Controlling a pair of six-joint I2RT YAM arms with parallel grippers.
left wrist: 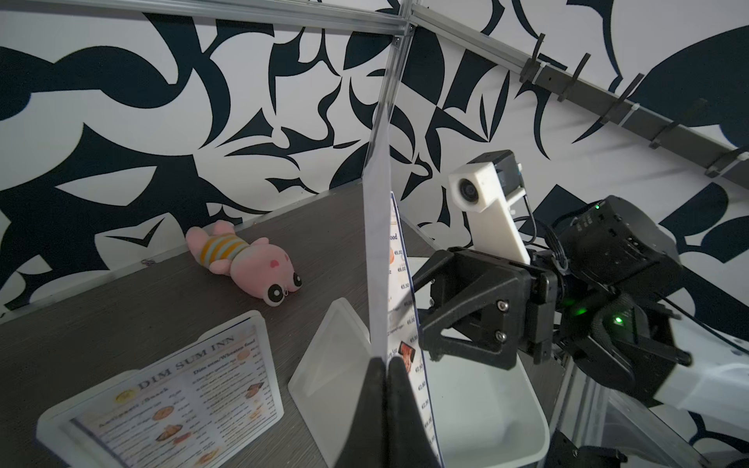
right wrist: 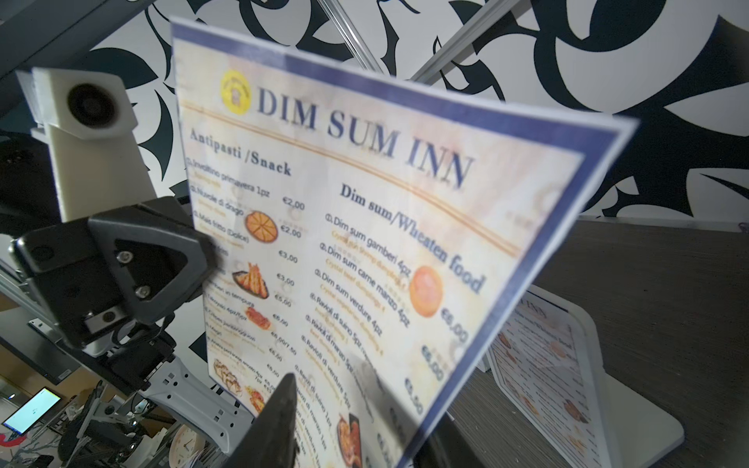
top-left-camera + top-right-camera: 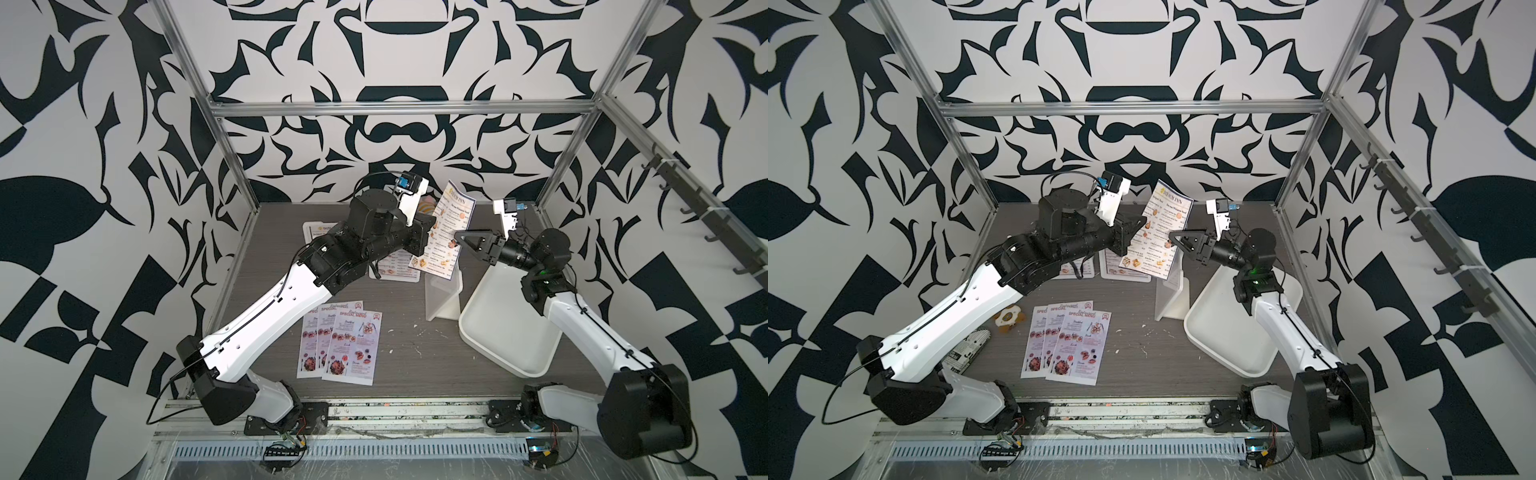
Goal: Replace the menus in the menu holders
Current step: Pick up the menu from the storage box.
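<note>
The DIM SUM INN menu [image 3: 451,212] is up in the air toward 1 o'clock of the table, over the empty menu holder [image 3: 442,297]. The left gripper [image 1: 385,366] is clenched on its 9 o'clock edge. The right gripper [image 2: 360,405] has its jaws apart around the 3 o'clock edge. The sheet is probably light, thin and floppy, so I would pinch it gently near an edge, without creasing.

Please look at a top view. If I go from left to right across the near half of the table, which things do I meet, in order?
SPECIAL MENU sheets → empty menu holder → white tray
</note>
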